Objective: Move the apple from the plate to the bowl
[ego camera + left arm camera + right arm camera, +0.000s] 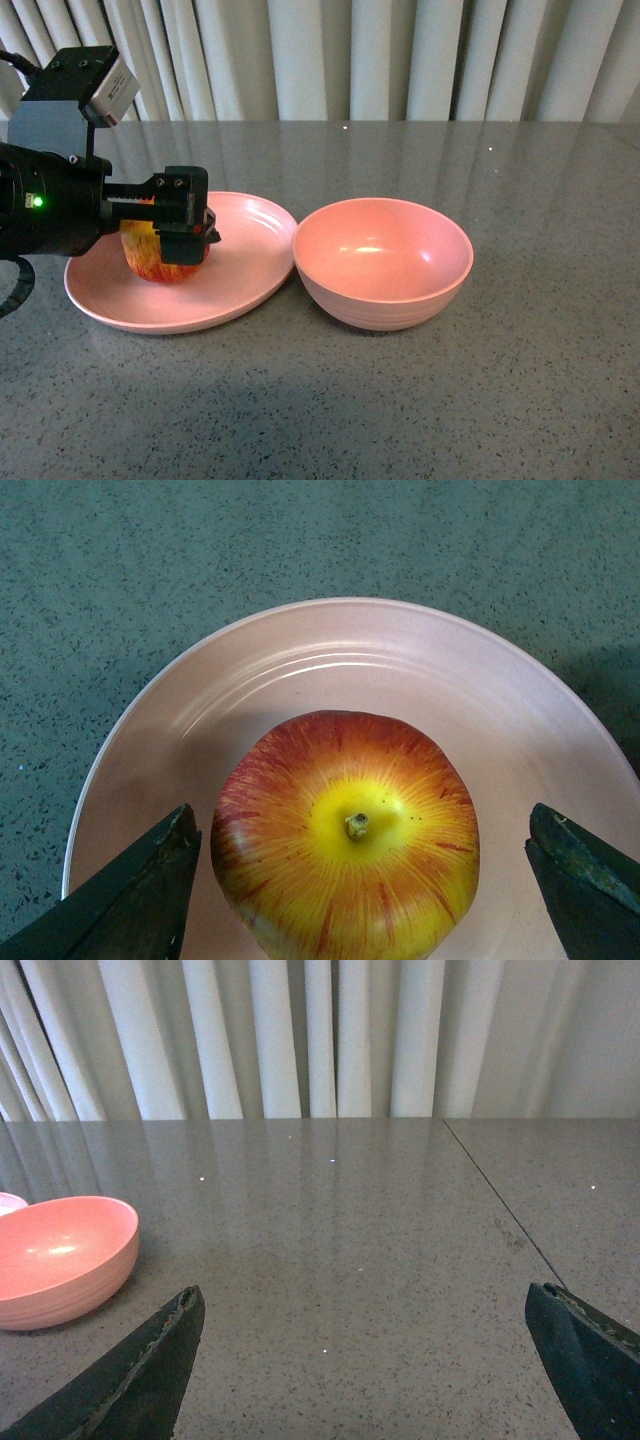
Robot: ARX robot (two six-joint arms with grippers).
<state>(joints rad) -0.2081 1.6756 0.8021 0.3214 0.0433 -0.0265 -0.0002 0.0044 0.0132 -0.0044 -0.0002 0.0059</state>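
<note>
The red and yellow apple [160, 262] [345, 840] stands stem up on the shallow pink plate [250, 270] [300, 670] at the left of the table. My left gripper [185, 215] [360, 825] is open and straddles the apple, with a dark finger on each side and a gap between each finger and the fruit. The deep pink bowl [383, 262] [60, 1255] sits just right of the plate, empty. My right gripper [365, 1305] is open over bare tabletop, with nothing between its fingers; it is outside the front view.
The grey speckled tabletop [500, 400] stretches around both dishes. White curtains [350, 60] hang behind the table's far edge. A thin seam [500, 1200] runs across the table in the right wrist view.
</note>
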